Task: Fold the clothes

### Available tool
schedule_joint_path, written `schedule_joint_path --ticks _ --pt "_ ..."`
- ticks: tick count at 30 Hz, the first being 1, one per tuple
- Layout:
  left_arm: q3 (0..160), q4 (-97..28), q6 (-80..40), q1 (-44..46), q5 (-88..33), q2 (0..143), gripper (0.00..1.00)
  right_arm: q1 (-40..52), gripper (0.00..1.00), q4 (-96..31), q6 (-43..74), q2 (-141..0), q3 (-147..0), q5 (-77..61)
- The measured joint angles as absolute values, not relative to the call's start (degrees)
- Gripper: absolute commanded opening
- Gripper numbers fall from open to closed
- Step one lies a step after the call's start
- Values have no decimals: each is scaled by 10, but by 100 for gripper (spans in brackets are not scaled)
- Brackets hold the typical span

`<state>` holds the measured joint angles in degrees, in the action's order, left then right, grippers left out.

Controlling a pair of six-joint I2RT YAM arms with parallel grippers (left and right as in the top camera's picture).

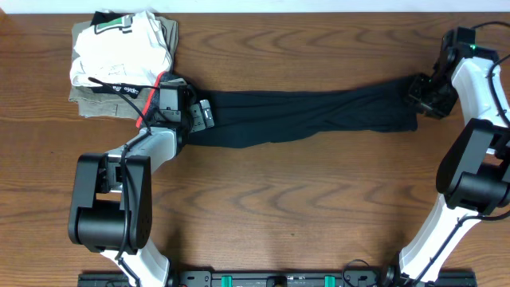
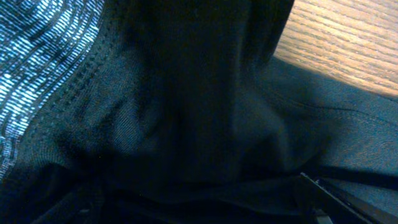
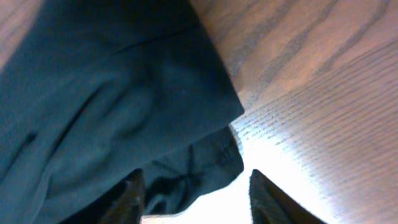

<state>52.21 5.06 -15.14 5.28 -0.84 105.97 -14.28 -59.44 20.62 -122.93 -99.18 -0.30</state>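
The clothes are a pair of black pants [image 1: 303, 115] stretched left to right across the wooden table [image 1: 319, 199]. Their grey waistband [image 2: 37, 68] with a red lining [image 1: 148, 104] is at the left end. My left gripper [image 1: 179, 108] sits low on that waist end. In the left wrist view dark fabric [image 2: 186, 112] fills the frame and both fingers show, one at each lower side. My right gripper [image 1: 420, 94] is at the leg ends. Its fingers [image 3: 132, 193] stand apart, with the hem corner [image 3: 205, 162] lying loose between them.
A stack of folded garments [image 1: 119, 60], white on top and khaki beneath, sits at the back left, right beside the waistband. The arm bases and a black rail [image 1: 271, 279] line the front edge.
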Motion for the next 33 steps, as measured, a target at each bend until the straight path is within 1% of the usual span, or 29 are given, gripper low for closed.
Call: schedule_joint_path --ticks 15,24,33 --pt "522 50 -151 53 -8 1060 99 -157 44 -510 235 -1229 -935 -4" --pt "522 50 -150 53 -9 1060 99 -157 43 -498 245 -1231 -935 -5" --pt "522 50 -150 53 -8 1060 99 -157 40 -491 260 -1257 -934 -16"
